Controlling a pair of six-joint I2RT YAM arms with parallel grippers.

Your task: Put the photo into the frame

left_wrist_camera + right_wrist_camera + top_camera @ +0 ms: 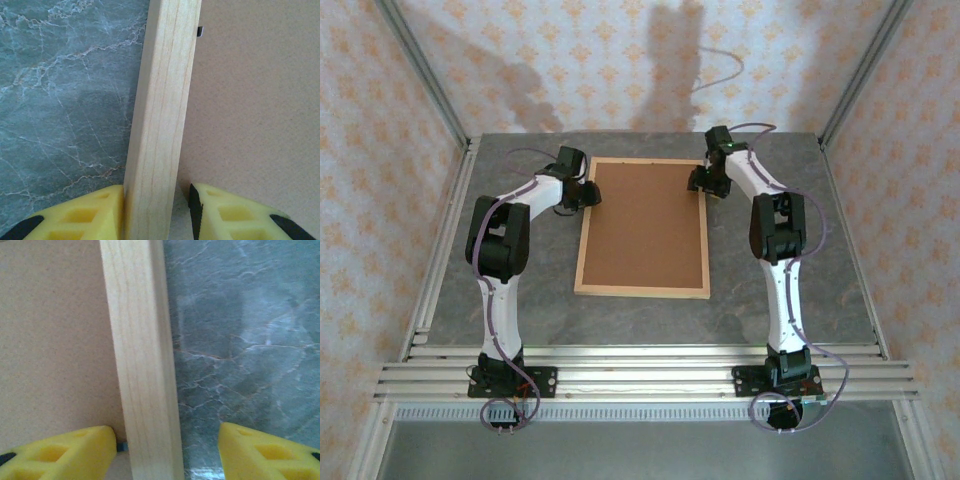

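Jaws on the left gripper (586, 193) stand narrow, closed about the left rail of the frame (642, 292) near its far left corner. Seen from the left wrist, one yellow pad (95, 210) sits against the outer face of the pale wood rail, on the bench side. The other pad (225, 212) sits at the rail's inner edge, over the brown backing board (645, 225) (a thin line of shadow lies between that pad and the wood).

Jaws on the right gripper (708, 184) stand wide, astride the right rail close to the far right corner without pinching it. Its inner pad (75, 452) is over the board just beside the rail. Its outer pad (265, 452) hangs over the bench well clear of the wood, with grey stone showing between.

The frame lies flat in the middle of the bench (650, 320), its long sides running near to far. It is back side up, with the board filling the wooden rim. A small dark tab (200, 31) juts from the inner edge of the left rail over the board, farther along from the left gripper. Another small dark tab (120, 446) shows between the right gripper's inner pad and the right rail.

Both arms rise from their bases at the near edge and bend inward toward the far end of the frame, one on each side. The bench top is grey-green with pale marble veining.
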